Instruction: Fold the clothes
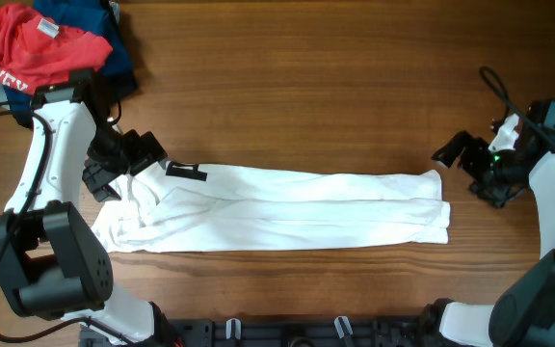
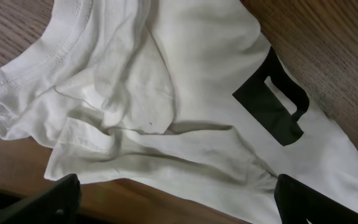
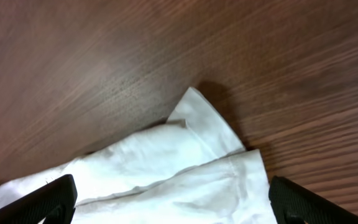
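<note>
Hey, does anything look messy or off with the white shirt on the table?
The shirt lies in a long, fairly even strip, but its collar end is bunched and creased, and at the other end one corner sticks out past the folded edge. Nothing looks torn or spilled.

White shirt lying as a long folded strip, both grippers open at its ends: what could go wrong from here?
1. The white shirt is bunched and wrinkled around the collar; the left gripper may pinch only a top layer and pull the fold apart.
2. At the other end a corner pokes out past the layers, so the right gripper could lift them unevenly.
</note>
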### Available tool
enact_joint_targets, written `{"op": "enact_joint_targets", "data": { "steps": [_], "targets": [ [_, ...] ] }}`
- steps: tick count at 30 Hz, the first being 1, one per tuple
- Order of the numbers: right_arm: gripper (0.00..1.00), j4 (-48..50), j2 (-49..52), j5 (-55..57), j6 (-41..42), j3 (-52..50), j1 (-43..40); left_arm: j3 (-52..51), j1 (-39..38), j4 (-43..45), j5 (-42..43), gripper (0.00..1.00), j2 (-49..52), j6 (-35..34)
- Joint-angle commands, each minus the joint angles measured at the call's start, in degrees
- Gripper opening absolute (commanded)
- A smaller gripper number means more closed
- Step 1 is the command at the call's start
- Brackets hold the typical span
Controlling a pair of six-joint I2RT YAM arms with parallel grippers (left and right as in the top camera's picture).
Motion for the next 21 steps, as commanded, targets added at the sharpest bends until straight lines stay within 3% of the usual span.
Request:
{"op": "enact_joint_targets", "data": {
  "steps": [1, 9, 21],
  "targets": [
    [1.00, 1.38, 0.66, -2.12, -1.84, -3.78, -1.46, 0.83, -0.28, 0.17, 0.94, 1.00, -0.96, 0.70],
    [0.99, 5.01, 2.67, -0.87, -1.77, -8.09, -6.73, 0.83, -0.28, 0.85, 0.94, 1.00, -0.94, 0.72],
    [1.00, 9.03, 2.82, -0.94, -0.92, -15.23, -7.15, 0.83, -0.28, 1.05, 0.96, 1.00, -0.94, 0.72]
  ]
}}
